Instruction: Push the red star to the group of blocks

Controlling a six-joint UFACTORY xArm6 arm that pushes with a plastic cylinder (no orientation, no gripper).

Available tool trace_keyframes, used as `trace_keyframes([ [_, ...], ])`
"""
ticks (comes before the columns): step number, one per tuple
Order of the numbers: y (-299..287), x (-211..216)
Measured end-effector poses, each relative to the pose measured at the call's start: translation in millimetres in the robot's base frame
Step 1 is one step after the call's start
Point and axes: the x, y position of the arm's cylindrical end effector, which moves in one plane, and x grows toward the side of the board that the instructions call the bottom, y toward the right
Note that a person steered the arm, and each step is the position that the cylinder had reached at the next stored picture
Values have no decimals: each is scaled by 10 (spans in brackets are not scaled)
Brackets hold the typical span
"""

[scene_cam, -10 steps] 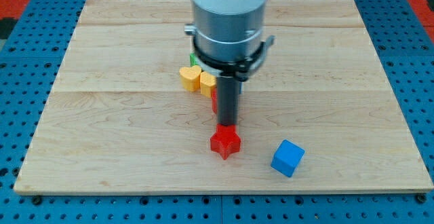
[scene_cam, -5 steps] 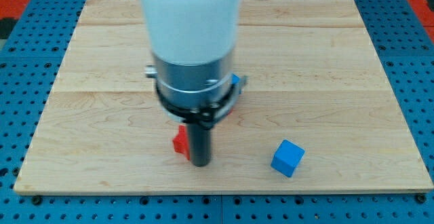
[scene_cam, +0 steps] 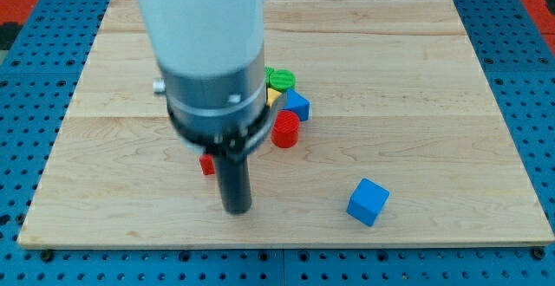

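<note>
My tip [scene_cam: 235, 209] rests on the board near the view's bottom, left of centre. A sliver of the red star [scene_cam: 206, 164] shows just to the rod's left and above the tip; the rod and arm hide most of it. The group of blocks sits to the upper right: a red cylinder [scene_cam: 285, 130], a blue block [scene_cam: 297, 106], a green block [scene_cam: 279, 80] and a bit of a yellow block [scene_cam: 272, 97], partly hidden by the arm. The star lies apart from the group, to its lower left.
A lone blue cube [scene_cam: 368, 202] lies at the lower right of the wooden board [scene_cam: 434, 78]. The arm's wide body covers the board's middle left. A blue pegboard surrounds the board.
The arm has moved left and towards the view's bottom. The red star has shifted left from near the centre bottom. The group, hidden before, now shows to the arm's right.
</note>
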Motion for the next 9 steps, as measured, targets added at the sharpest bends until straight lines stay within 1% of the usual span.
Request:
trace_keyframes([
  [1, -560, -320],
  [2, -584, -728],
  [3, -303, -788],
  [4, -512, -598],
  [6, -60, -242],
  [8, -92, -773],
  [9, -92, -894],
])
